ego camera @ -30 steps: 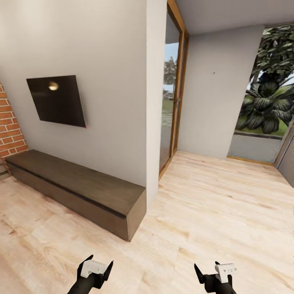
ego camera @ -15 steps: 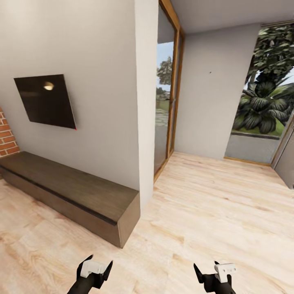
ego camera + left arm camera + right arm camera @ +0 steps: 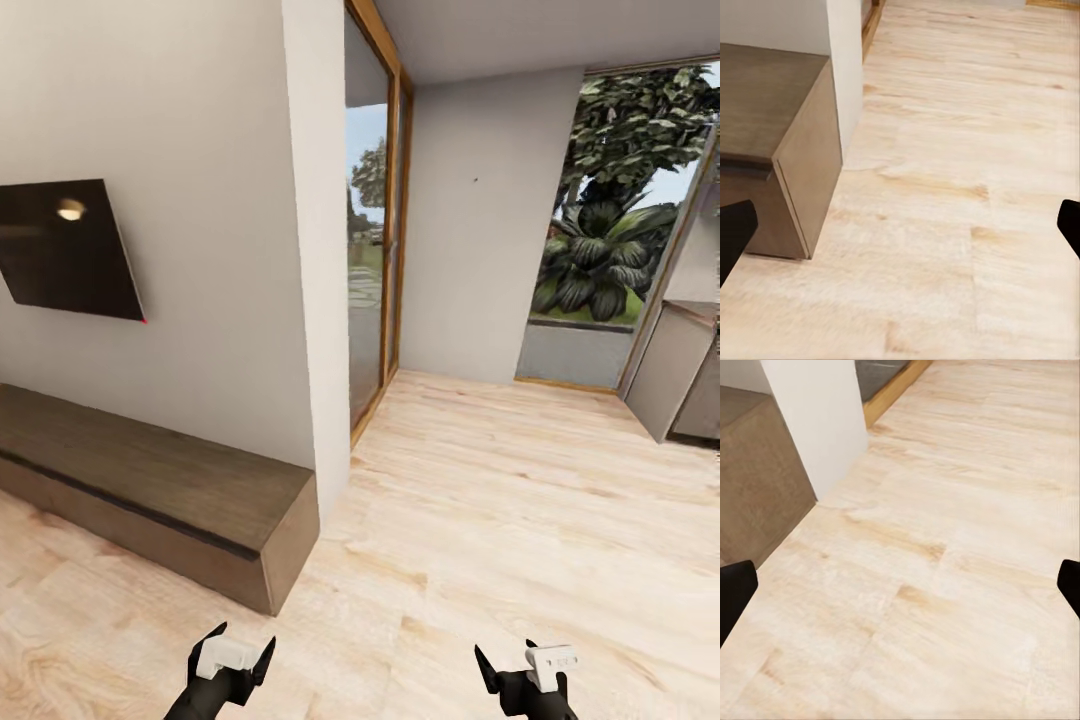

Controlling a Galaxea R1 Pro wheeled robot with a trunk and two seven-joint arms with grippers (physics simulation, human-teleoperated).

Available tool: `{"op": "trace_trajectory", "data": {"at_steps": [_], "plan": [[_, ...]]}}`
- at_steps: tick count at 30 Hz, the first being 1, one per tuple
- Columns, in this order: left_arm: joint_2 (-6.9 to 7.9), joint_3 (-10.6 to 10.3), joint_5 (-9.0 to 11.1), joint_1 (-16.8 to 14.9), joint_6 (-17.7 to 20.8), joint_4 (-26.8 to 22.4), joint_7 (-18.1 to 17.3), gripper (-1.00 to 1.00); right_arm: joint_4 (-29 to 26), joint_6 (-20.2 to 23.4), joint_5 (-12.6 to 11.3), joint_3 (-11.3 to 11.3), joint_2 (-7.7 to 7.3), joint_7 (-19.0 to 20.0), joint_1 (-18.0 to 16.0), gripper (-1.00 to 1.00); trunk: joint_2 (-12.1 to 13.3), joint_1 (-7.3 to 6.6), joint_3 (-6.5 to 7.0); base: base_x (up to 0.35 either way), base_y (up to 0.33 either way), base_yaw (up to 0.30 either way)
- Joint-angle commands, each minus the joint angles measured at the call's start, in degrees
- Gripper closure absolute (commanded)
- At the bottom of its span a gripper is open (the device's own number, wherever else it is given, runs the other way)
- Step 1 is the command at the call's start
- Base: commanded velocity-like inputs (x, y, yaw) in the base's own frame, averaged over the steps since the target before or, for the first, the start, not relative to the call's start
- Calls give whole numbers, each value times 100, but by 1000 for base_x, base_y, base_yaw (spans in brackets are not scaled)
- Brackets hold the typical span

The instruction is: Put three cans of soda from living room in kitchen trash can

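My left tool (image 3: 233,655) and right tool (image 3: 527,668) hang spread and empty over pale wood floor (image 3: 520,520), a long dark wooden bench (image 3: 150,480) beside the white wall (image 3: 220,200).

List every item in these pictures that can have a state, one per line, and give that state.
Left gripper: open, holding nothing, above the light wood floor.
Right gripper: open, holding nothing.
Black wall-mounted TV: screen dark, reflecting a lamp.
Long dark wooden bench: standing against the grey wall, top bare.
Wood-framed glass door: cannot tell whether open or closed.
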Motion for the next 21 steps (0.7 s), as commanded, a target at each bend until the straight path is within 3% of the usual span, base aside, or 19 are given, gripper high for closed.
{"op": "trace_trajectory", "data": {"at_steps": [1, 12, 21], "plan": [[0, 0, -2, 0, -6, 0, 0, -100, 0, 0, 2, -1, 2, 3, 0, -100, 0, 0, 0, 0, 0, -78], [-1, 3, 0, 0, -34, 0, 0, -100, 0, 9, -31, -21, 22, -3, -9, -100, 0, 0, -25, 0, 0, -71], [-3, 6, 3, 0, -35, 0, 0, -100, 0, 15, -524, -169, -3, 12, -9, -100, 0, 0, -58, 0, 0, -196]]}}
